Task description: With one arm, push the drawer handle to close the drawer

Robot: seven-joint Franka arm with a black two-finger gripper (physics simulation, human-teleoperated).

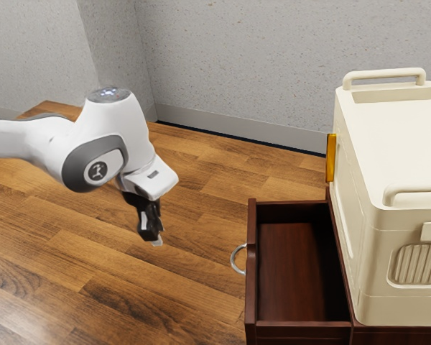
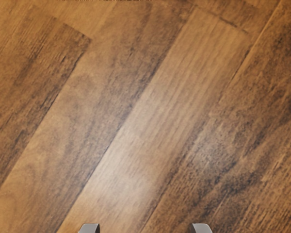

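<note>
On the exterior view's right, the drawer [image 1: 251, 295] stands pulled out, handle [image 1: 233, 259] facing left, so you'd best lower your gripper [image 1: 154, 231], spread and empty, square to that handle's left before pushing steadily right without skewing.

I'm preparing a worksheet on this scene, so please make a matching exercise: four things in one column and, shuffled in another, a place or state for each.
Things:
1. Dark red wooden drawer
2. Curved silver metal handle
3. Cream box with rounded top bars
4. Black two-finger end effector

Places or states:
A. On the drawer's front
B. Open, fingertips apart, away from the handle
C. Pulled out
D. Beyond the drawer, toward the exterior view's right

Right pairs: 1-C, 2-A, 3-D, 4-B
</note>
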